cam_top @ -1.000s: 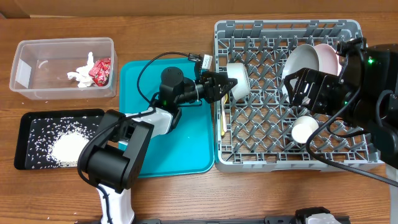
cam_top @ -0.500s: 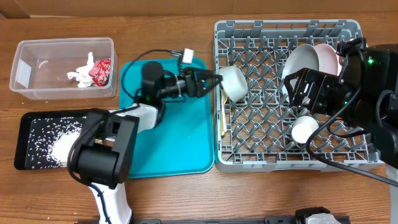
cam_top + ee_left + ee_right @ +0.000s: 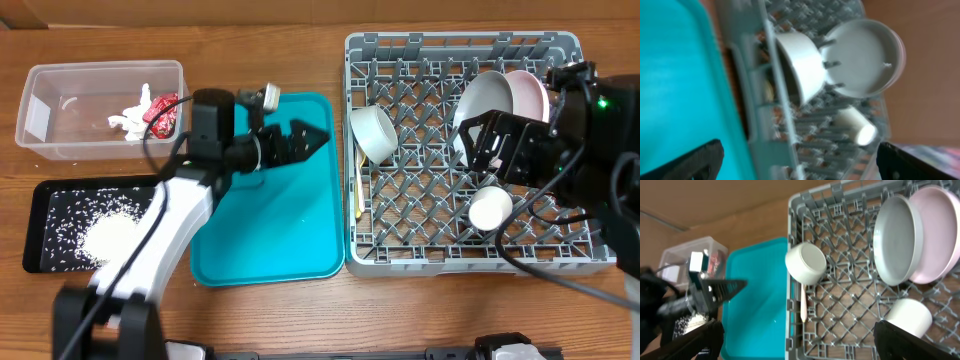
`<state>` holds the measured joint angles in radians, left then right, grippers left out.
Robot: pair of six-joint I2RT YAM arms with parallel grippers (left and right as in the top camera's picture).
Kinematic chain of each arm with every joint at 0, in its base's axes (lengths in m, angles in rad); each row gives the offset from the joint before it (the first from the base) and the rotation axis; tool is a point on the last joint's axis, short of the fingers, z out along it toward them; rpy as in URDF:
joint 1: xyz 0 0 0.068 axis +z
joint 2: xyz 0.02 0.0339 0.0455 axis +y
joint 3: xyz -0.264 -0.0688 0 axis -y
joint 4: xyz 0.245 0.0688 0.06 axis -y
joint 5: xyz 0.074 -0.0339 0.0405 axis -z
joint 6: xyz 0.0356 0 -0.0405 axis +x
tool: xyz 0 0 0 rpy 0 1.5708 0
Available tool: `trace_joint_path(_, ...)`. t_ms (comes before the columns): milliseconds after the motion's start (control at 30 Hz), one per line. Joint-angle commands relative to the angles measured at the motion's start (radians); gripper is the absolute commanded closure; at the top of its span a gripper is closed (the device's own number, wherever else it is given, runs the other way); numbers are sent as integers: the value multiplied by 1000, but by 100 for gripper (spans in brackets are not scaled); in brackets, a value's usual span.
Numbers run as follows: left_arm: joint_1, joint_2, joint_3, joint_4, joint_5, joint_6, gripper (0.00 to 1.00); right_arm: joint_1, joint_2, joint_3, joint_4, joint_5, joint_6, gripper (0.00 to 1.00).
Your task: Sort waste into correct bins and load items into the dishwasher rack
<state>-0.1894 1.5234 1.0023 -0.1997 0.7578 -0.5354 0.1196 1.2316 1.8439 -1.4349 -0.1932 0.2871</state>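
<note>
The grey dishwasher rack [image 3: 560, 262] holds a small white bowl [image 3: 375, 133] tilted on its pegs at the left. A grey plate [image 3: 483, 100] and a pinkish plate [image 3: 530, 92] stand on edge, and a white cup [image 3: 490, 207] lies below them. A yellow spoon [image 3: 357, 192] lies along the rack's left side. My left gripper [image 3: 303, 140] is open and empty over the teal tray, a little left of the bowl [image 3: 800, 65]. Above the rack's right half my right gripper [image 3: 488, 148] hangs open and empty. White rice grains [image 3: 105, 235] fill the black tray [image 3: 45, 190].
A clear tub [image 3: 40, 105] at the back left holds a crumpled tissue [image 3: 130, 118] and a red wrapper [image 3: 163, 112]. The teal tray [image 3: 270, 220] lies between the bins and the rack. In the right wrist view the spoon [image 3: 803, 302] sits by the rack wall.
My left gripper opened, let go of the small bowl and pulled back left over the teal tray. The bowl stays tilted in the rack. The right arm has not moved.
</note>
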Motion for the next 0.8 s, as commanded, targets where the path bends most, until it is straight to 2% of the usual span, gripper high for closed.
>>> trace_joint_path(0,19,-166,101,-278,-407,260,0,3,-74,9,24,-3,-2,0)
trace_joint_path(133,53,-280,232,-599,-703,307,0,3,-106,9,55,-90,-2,0)
trace_joint_path(200,68,-309,285,-671,-782,343,0,3,-111,9,58,-121,-2,0)
trace_joint_path(433,93,-382,364,-713,-793,487,0,3,-110,9,54,-126,-2,0)
trace_joint_path(767,93,-385,364,-721,-794,488,0,3,-110,9,40,-122,-2,0)
